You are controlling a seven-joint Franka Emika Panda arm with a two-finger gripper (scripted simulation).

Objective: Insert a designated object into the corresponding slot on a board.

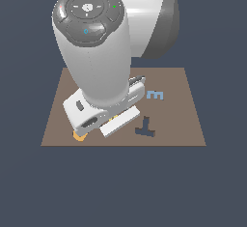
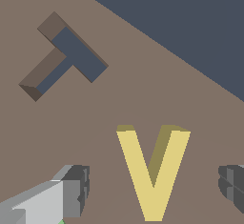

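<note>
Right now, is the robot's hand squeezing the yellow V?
No, the hand is open; its fingers sit apart on either side of the yellow V.

No printed text, label, brand or number can be read anywhere. The only signs are letter shapes on the brown board (image 1: 188, 110): a yellow V piece (image 2: 151, 170), a T-shaped recess (image 2: 66, 58), and a light-blue E (image 1: 155, 94).

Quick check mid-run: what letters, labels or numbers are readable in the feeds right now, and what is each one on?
"V": the yellow letter piece itself, lying on the board between the open jaws.
"T": the T-shaped recess in the board.
"E": the light-blue letter piece, seen sideways.
Arm cap markings: too small to read.
No printed words or numbers.
</note>
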